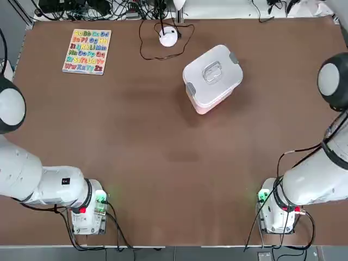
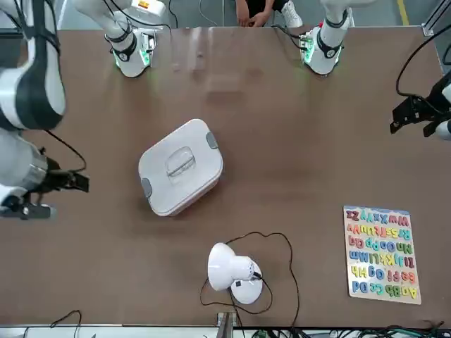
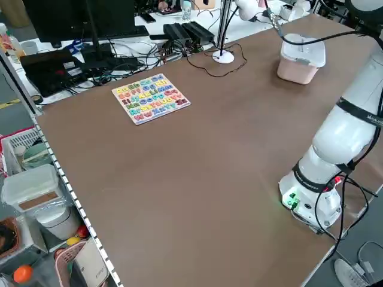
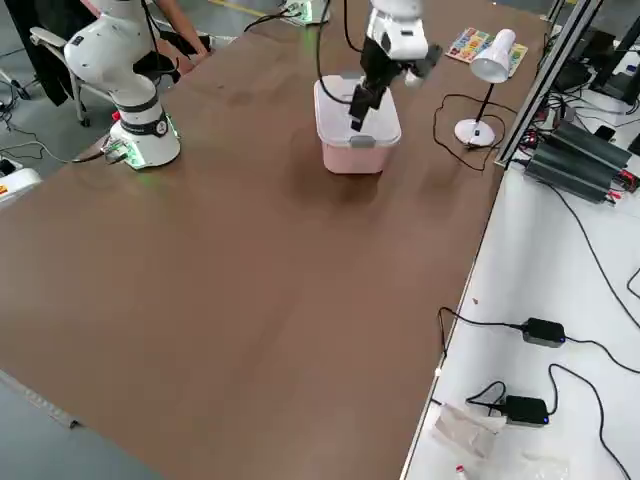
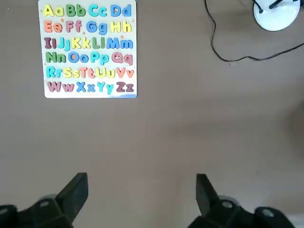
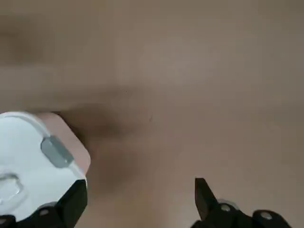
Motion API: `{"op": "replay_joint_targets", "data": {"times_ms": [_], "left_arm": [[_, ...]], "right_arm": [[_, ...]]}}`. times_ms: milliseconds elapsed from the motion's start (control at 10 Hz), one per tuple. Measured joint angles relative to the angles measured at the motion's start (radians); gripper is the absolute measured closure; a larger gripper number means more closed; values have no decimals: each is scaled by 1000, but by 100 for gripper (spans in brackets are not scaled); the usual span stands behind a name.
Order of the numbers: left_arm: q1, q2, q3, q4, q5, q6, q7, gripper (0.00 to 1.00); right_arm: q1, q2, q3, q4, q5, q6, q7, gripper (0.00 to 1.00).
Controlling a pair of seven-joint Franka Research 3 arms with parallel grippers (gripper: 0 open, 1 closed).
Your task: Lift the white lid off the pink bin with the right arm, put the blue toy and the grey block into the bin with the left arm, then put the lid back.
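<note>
I see 2 white robot arms at the brown counter, 1 on each side. The pink bin stands upright on the far part of the counter, a little right of the middle, turned at an angle. The white lid sits on top of it, covering it, with its see-through handle in the middle and 2 grey clips on opposite edges.

The right gripper hangs above the right side of the counter, near the bin; its 2 jaws are spread wide, released, with nothing between them. The left gripper hangs above the left side, near the alphabet board, and its 2 jaws are also released and holding nothing.

The alphabet board lies flat at the far left, showing 6 rows of coloured letters. Between it and the bin, by the far edge, stands 1 small white lamp, with a dark cable looping around its base. Past the far edge, a black monitor stands on a white desk. On the side where the arms are mounted, a person's hands rest near the counter's edge.
</note>
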Motion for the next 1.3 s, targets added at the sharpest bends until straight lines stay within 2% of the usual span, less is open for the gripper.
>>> {"op": "replay_joint_targets", "data": {"times_ms": [300,500,800,1300], "left_arm": [[0,0,0,1,0,0,0,0],[0,0,0,2,0,0,0,0],[-1,0,-1,3,44,0,0,0],[-2,-2,-2,11,46,-20,0,0]], "right_arm": [[-20,-172,0,0,0,-160,0,0],[-22,-231,0,-15,0,-179,1,0],[-30,-226,0,-106,0,-46,1,0],[-32,-226,0,-113,-1,-35,1,0]]}}
